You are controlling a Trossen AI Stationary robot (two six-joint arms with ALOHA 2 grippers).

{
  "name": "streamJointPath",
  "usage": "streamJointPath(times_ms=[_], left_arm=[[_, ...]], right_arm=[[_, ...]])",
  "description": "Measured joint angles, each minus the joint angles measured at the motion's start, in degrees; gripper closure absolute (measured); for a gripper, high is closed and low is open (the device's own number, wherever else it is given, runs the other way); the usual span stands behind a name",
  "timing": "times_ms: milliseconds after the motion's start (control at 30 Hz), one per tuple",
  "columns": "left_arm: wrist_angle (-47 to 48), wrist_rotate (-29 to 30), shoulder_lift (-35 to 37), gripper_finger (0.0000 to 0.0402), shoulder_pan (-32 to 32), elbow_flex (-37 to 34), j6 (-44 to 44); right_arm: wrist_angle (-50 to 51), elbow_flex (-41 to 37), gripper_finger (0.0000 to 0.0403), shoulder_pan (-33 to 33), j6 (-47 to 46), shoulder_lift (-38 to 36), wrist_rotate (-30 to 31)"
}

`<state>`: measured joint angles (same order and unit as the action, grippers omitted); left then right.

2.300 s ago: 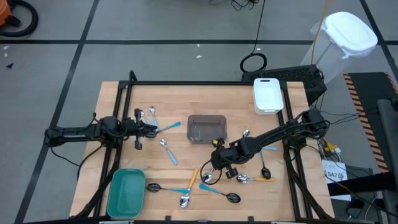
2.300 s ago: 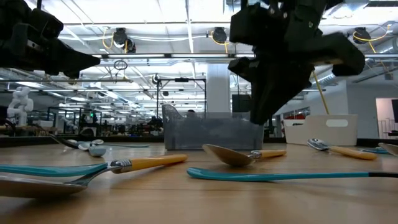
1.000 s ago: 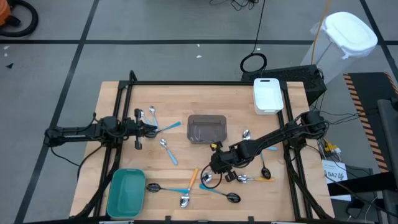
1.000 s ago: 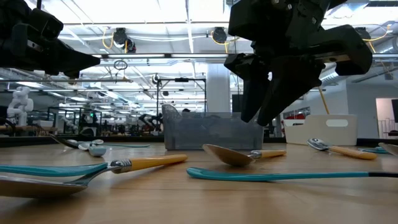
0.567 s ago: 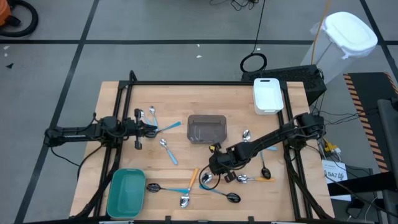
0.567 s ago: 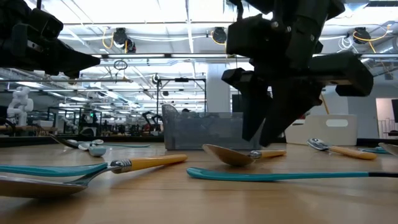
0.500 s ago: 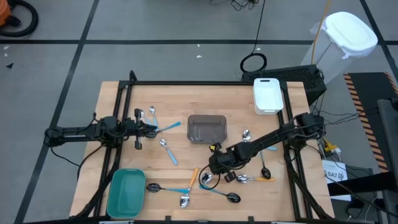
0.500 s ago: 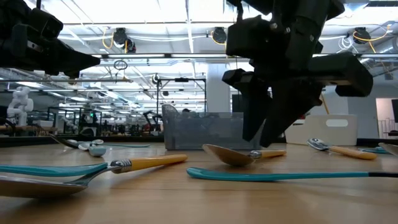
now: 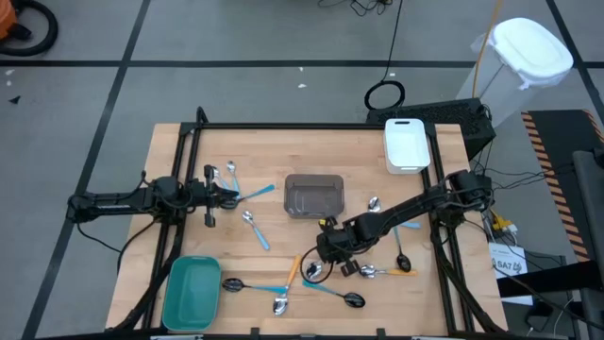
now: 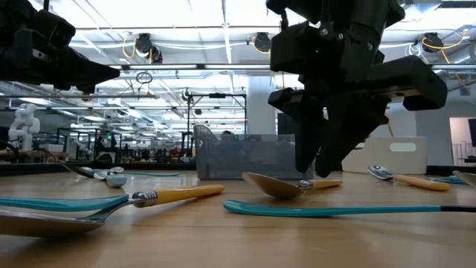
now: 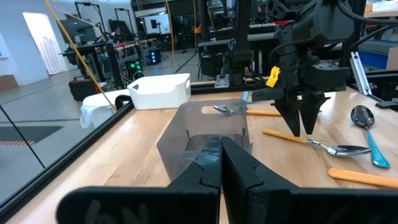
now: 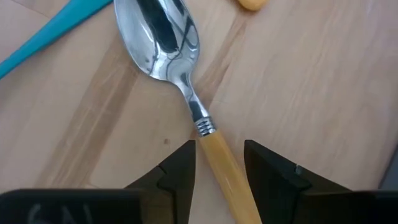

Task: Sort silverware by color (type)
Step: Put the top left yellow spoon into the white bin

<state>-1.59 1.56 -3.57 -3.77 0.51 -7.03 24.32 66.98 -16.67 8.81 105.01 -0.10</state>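
The right gripper (image 9: 326, 253) hangs low over the table's near-centre, its fingers (image 12: 180, 168) spread to either side of the orange handle of a silver spoon (image 12: 186, 93), not yet closed on it. Only the right wrist view shows this straddle; from above the same spoon (image 9: 314, 271) is a small glint just in front of the gripper, and in the low view the dark gripper (image 10: 327, 160) points down at the spoon's handle (image 10: 290, 184). The left wrist view shows the left gripper (image 11: 221, 162) with its fingers pressed together, empty, hovering at the table's left side well away from the work; from above it sits beside two blue-handled spoons (image 9: 236, 184). A clear grey bin (image 9: 314, 195) stands just behind the right gripper, a white tray (image 9: 407, 144) farther behind it to the right, and a green tray (image 9: 192, 293) well off to its left at the front corner. More spoons lie close around: a black-bowled blue-handled one (image 9: 340, 297) in front, and an orange-handled one (image 9: 382, 272) to the right. The right arm covers part of the table between bin and spoons.
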Motion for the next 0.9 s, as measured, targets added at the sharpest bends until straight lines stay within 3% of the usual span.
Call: streamJointPath(times_ms=[433, 900], left_arm=[[0.0, 0.0, 0.0, 0.0401, 0.0, 0.0, 0.0], [0.0, 0.0, 0.0, 0.0401, 0.0, 0.0, -0.3]], right_arm=[[-0.1, 0.3, 0.0275, 2.4, 1.9, 5.1, -3.7], [0.3, 0.1, 0.0356, 3.7, 4.2, 5.3, -4.7]])
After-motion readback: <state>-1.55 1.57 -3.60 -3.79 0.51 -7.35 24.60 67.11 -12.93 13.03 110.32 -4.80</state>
